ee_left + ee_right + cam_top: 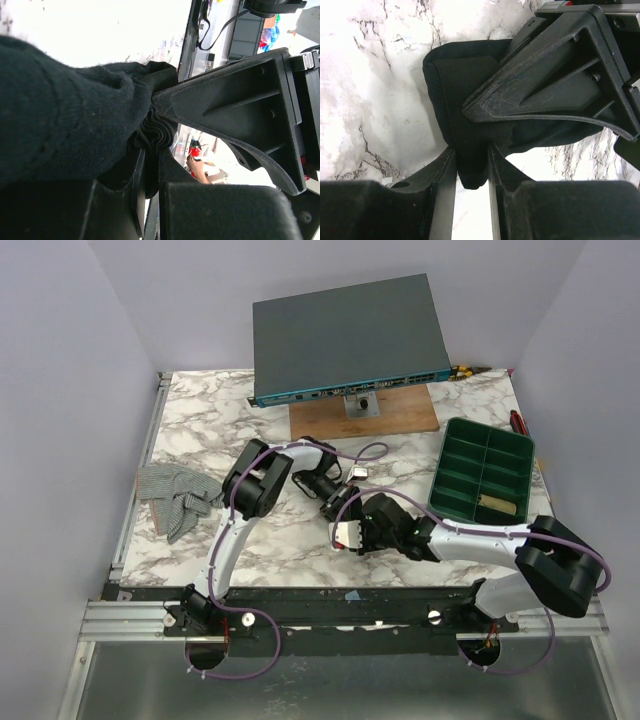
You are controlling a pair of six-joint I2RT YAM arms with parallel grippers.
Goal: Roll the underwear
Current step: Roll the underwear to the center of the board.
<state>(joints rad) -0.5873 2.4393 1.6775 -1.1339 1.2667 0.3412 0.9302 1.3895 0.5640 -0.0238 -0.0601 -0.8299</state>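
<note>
The black underwear (452, 80) is bunched into a thick folded wad just above the marble table. My right gripper (471, 157) is closing on its lower edge. My left gripper (151, 152) is shut on a pleated bundle of the same black cloth (60, 110). Each wrist view shows the other gripper's finger pressing into the cloth: the left one's (545, 85) and the right one's (235, 105). In the top view both grippers meet at the table's middle, left (335, 498) and right (358, 530); the arms hide most of the underwear there.
A grey checked cloth (175, 495) lies at the left edge. A green compartment tray (482, 468) holding a brown item (500, 504) stands at the right. A dark flat device (350, 335) sits on a wooden board (400, 418) at the back.
</note>
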